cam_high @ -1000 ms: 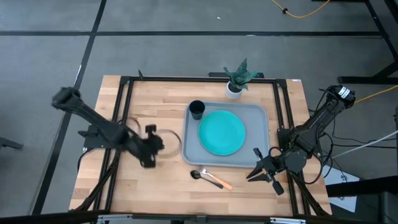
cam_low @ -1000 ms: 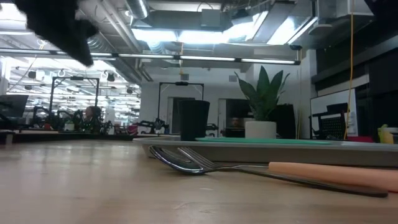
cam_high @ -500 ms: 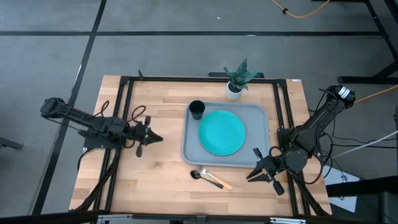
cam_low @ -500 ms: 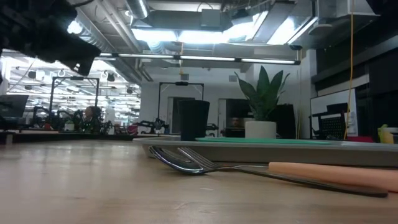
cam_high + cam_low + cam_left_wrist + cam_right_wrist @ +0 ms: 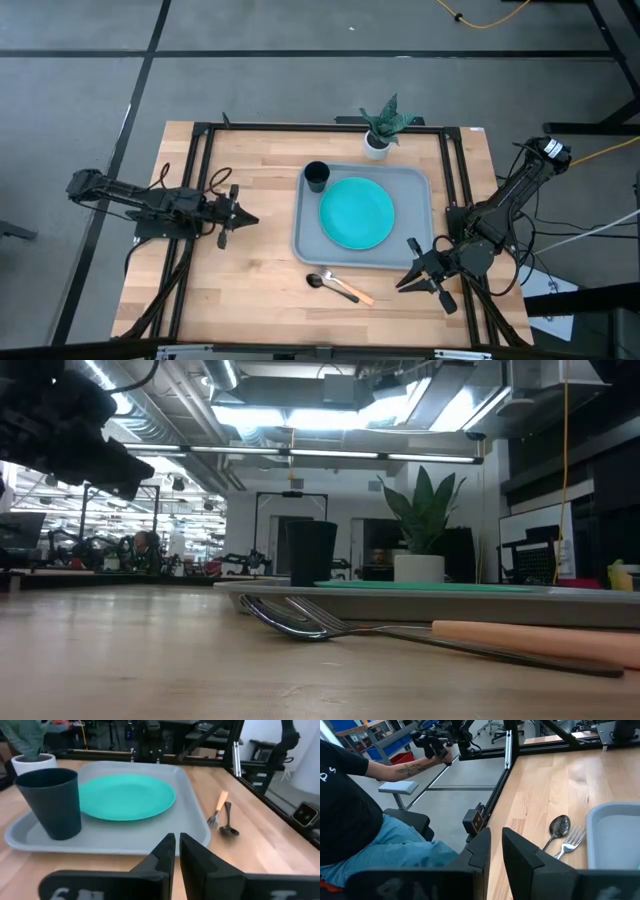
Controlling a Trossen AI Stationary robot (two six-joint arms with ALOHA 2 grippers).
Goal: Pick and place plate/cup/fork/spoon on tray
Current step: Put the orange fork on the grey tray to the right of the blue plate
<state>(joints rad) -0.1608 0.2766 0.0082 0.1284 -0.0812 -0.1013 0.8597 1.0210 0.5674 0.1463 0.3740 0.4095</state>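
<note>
Two of the four pieces already sit on the tray point(image 5: 420, 180): the plate point(image 5: 356, 213) lies flat in its middle and the cup point(image 5: 316, 177) stands upright in its far left corner, just beside the plate. Still out on the bare desk point(image 5: 255, 300) are the fork point(image 5: 352, 290) and the spoon point(image 5: 320, 281), lying side by side and touching or nearly so, just off the tray's near edge, with the spoon's bowl and the fork's tines pointing left. So the step in hand looks to be the cutlery, and neither piece is held. On the left of the desk, well apart from the tray, the left gripper point(image 5: 236, 215) hovers with its fingers close together, only a thin gap between them, and nothing in them. Near the desk's right near corner waits the right gripper point(image 5: 420, 276), pointing toward the cutlery; its fingers likewise stand nearly together and empty. That one is the closer to the fork and spoon, so it seems the likelier to take them. Next it would need to spread its fingers, come down low over one thin handle and pinch it without dragging its neighbour along, then carry it over the rim to a free strip of tray.
</note>
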